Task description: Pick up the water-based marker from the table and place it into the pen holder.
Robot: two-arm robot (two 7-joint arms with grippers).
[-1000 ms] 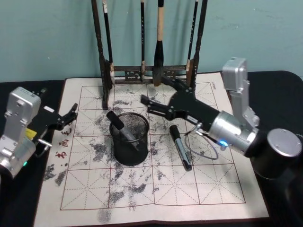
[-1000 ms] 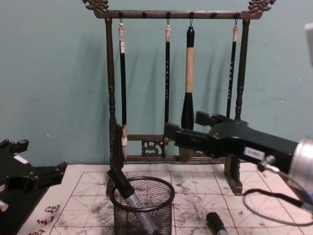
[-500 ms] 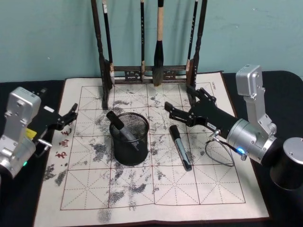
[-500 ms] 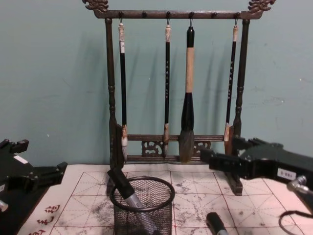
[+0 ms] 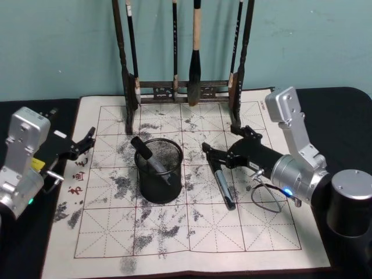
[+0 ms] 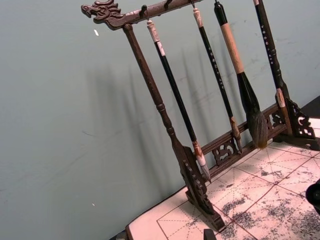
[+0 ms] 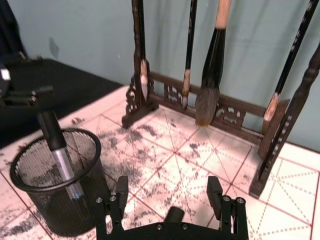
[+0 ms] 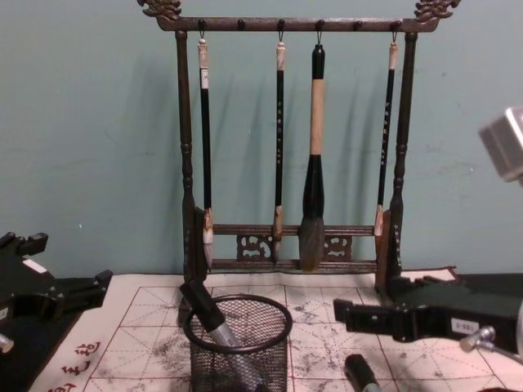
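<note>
The right gripper (image 5: 221, 142) hovers just to the right of the pen holder (image 5: 157, 181), jaws spread wide, right over the cap end of the water-based marker (image 5: 224, 187). That marker lies flat on the gridded practice mat (image 5: 174, 232), beside the pen holder and clear of it. From the right wrist its dark end sits between the two open fingers (image 7: 120, 192), neither one touching it. A second marker (image 5: 144, 151) leans inside the pen holder, cap poking above the rim. The left gripper (image 5: 87, 139) is parked well left of the pen holder, jaws apart and empty. The brush rack (image 5: 174, 86) stands behind the pen holder.
</note>
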